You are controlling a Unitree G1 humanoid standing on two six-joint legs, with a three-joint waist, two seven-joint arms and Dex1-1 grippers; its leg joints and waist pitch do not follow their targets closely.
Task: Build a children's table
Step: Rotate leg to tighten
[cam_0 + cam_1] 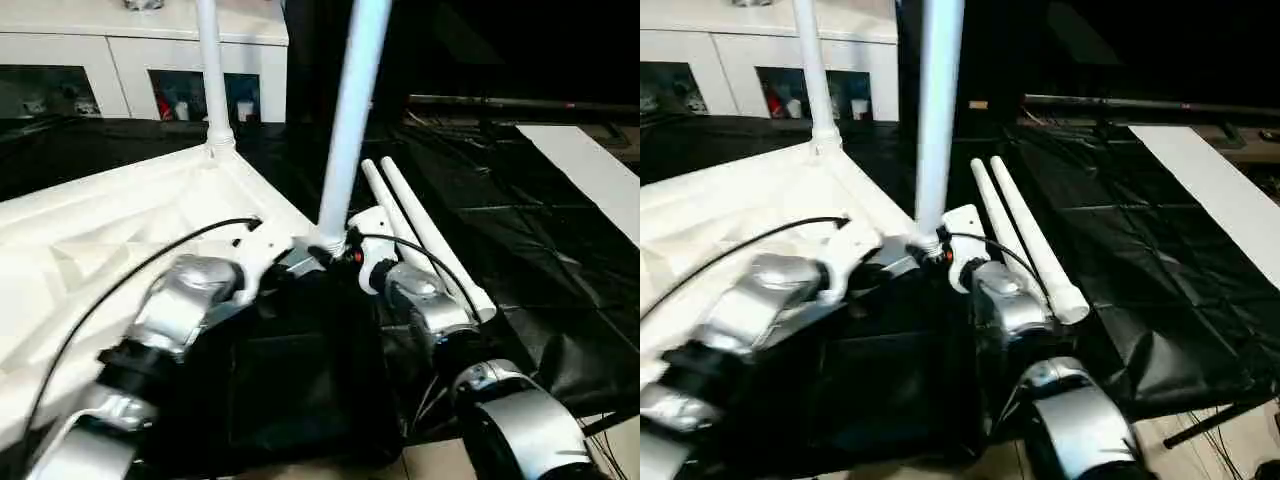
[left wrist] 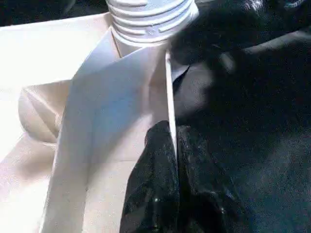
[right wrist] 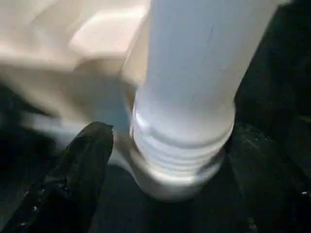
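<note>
My left claw point(image 2: 170, 194) was pinched shut on the thin side rim of the tabletop point(image 1: 90, 250), which lay ribbed side up across the left of the frame. Two legs stood upright in its corner sockets: the near leg point(image 1: 350, 120) at centre, the far leg point(image 1: 212, 75) upper left. My right claw point(image 1: 362, 262) sat beside the near leg's base; how wide, I couldn't tell. Two spare legs point(image 1: 425, 235) lay right of centre on black sheeting point(image 1: 520, 250).

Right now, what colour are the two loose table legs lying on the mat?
White. The loose legs lie side by side on the black mat, clearest in the right eye view.
</note>
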